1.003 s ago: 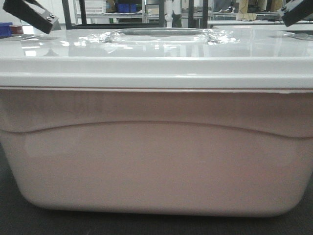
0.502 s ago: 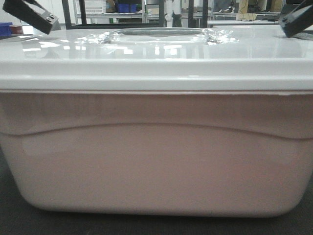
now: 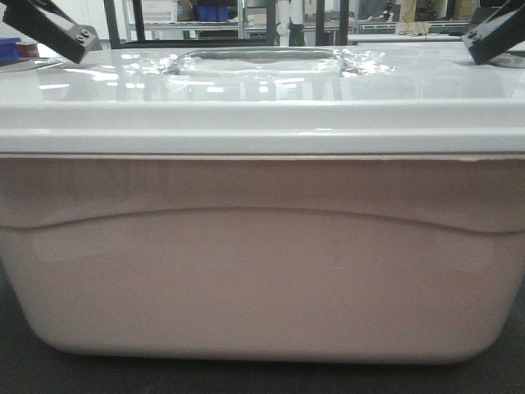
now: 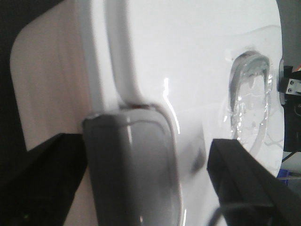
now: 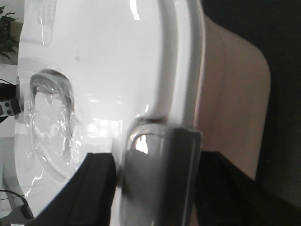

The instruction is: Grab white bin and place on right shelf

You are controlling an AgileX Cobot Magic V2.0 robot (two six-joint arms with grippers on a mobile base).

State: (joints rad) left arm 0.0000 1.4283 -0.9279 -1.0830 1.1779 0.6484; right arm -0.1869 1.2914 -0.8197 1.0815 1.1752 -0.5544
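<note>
Front-facing view: white bin [image 3: 262, 271] sits on dark surface [image 3: 25, 373]; bulky, glossy, likely slippery. Left gripper [image 4: 141, 188] fingers spread astride its grey end clasp [image 4: 131, 155]; right gripper [image 5: 157, 188] fingers flank the opposite clasp [image 5: 160, 160], grip undeterminable. Hold both ends.

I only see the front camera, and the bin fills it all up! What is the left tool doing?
Observer: The left tool is open. Its fingers sit either side of a grey latch at one end of the bin.
Operator: And the right one?
Observer: The right tool straddles a matching latch at the other end, with its fingers close beside it. I cannot tell if it is squeezing.
</note>
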